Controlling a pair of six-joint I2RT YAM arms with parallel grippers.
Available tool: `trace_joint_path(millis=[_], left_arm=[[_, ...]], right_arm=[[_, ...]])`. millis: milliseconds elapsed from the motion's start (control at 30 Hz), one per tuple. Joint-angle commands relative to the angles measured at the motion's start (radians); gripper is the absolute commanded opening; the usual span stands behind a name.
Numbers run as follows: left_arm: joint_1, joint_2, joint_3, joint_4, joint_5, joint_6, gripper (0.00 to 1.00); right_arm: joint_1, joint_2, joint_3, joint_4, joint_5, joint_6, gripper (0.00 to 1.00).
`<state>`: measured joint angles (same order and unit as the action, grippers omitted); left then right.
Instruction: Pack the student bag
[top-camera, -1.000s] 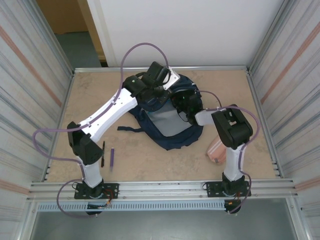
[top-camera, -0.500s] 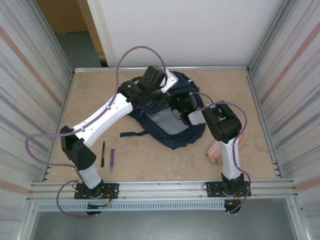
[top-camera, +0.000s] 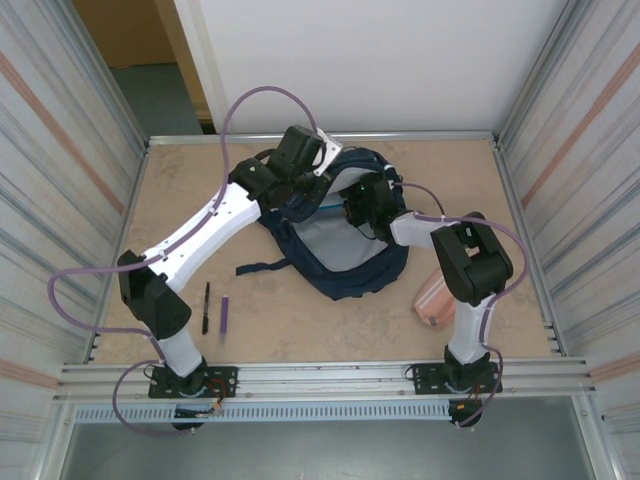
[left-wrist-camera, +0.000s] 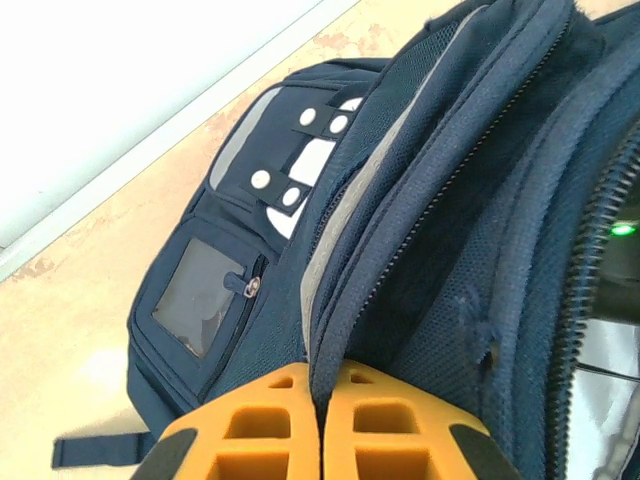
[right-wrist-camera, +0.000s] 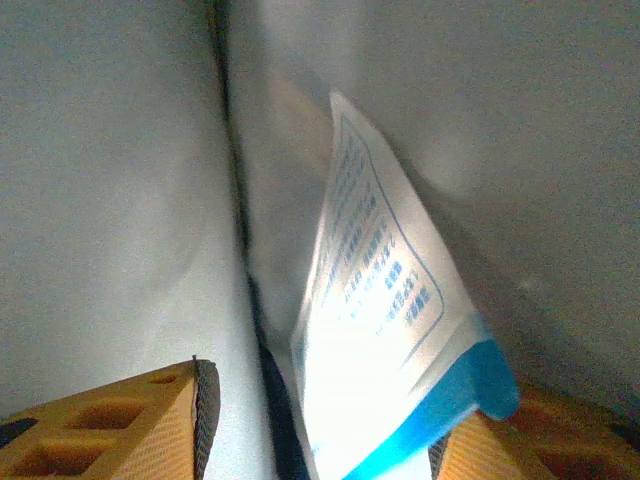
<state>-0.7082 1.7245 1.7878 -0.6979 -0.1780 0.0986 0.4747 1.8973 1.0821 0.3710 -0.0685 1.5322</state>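
Observation:
The student bag (top-camera: 345, 262), navy with grey lining, lies mid-table with its mouth held up. In the left wrist view its front pocket (left-wrist-camera: 205, 300) and white patches show. My left gripper (top-camera: 312, 188) (left-wrist-camera: 322, 378) is shut on the bag's opening edge, the fabric pinched between the orange fingers. My right gripper (top-camera: 362, 205) (right-wrist-camera: 325, 425) is inside the bag, against the grey lining (right-wrist-camera: 110, 200), and stands open. A white packet with a blue edge (right-wrist-camera: 375, 330) stands between its fingers, leaning toward the right finger.
A black pen (top-camera: 206, 307) and a purple pen (top-camera: 224, 317) lie on the table at front left. A pink pouch (top-camera: 435, 298) lies by the right arm's base. A bag strap (top-camera: 262, 266) trails left. Corrugated walls close both sides.
My right gripper has gone from shut to open inside the bag. The left arm has shifted slightly left and back, still holding the bag's edge.

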Motion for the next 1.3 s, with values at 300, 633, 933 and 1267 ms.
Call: trace_joint_path(millis=[300, 633, 933, 1267], left_arm=[[0.062, 0.013, -0.049, 0.036, -0.015, -0.097, 0.0], [0.085, 0.062, -0.127, 0.035, -0.081, -0.096, 0.0], [0.087, 0.112, -0.201, 0.074, 0.151, -0.058, 0.19], [-0.067, 0.094, -0.172, -0.006, 0.189, -0.163, 0.32]], right_arm=[[-0.112, -0.201, 0.013, -0.261, -0.278, -0.233, 0.56], [-0.256, -0.511, -0.078, -0.599, -0.278, -0.537, 0.61], [-0.442, -0.626, -0.151, -1.113, 0.027, -0.536, 0.69], [-0.572, -0.891, -0.394, -1.159, 0.09, -0.674, 0.7]])
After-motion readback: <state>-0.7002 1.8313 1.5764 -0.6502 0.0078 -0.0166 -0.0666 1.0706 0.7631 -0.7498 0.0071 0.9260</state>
